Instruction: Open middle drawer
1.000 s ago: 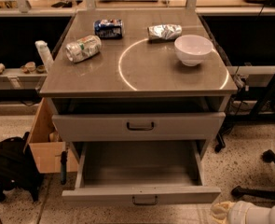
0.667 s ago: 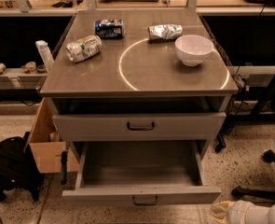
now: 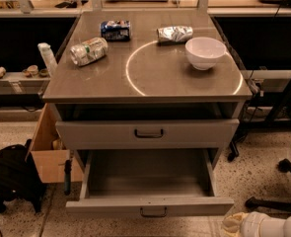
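1. Grey metal cabinet (image 3: 145,85), brown worktop carrying small items
2. Bottom drawer (image 3: 150,206) stands pulled far out
3. Middle drawer (image 3: 199,132) directly above, front set well back of the bottom drawer's front, dark handle central
4. Gripper (image 3: 238,224) at lower right corner, beside bottom drawer's front; spread or pressed together, cannot tell
5. White bowl (image 3: 205,51) at worktop right
6. Crushed can (image 3: 89,51) at worktop left

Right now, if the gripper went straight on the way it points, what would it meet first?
The gripper, low at bottom right, points down and left. It would probably meet the floor in front of the pulled-out bottom drawer first, though depth is unclear.
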`<control>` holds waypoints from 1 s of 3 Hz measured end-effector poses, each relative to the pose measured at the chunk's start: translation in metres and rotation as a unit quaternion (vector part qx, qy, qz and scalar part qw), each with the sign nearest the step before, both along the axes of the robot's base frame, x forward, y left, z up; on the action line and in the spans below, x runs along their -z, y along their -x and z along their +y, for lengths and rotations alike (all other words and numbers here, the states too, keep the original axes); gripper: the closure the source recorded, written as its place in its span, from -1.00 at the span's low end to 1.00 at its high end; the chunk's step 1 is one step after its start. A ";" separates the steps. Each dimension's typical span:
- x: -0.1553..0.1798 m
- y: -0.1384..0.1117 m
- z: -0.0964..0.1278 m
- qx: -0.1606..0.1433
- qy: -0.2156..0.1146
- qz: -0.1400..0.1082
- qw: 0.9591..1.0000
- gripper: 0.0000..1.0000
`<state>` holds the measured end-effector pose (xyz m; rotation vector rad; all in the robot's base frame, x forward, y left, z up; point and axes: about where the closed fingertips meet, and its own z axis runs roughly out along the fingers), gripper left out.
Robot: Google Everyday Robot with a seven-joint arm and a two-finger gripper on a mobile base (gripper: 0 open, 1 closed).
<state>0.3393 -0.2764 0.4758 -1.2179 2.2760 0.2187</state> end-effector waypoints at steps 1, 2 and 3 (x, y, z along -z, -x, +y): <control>0.000 0.000 0.000 0.000 0.000 0.000 1.000 -0.78; 0.000 0.000 0.000 0.000 0.000 0.000 1.000 -1.00; 0.000 0.000 0.000 0.000 0.000 0.000 1.000 -1.00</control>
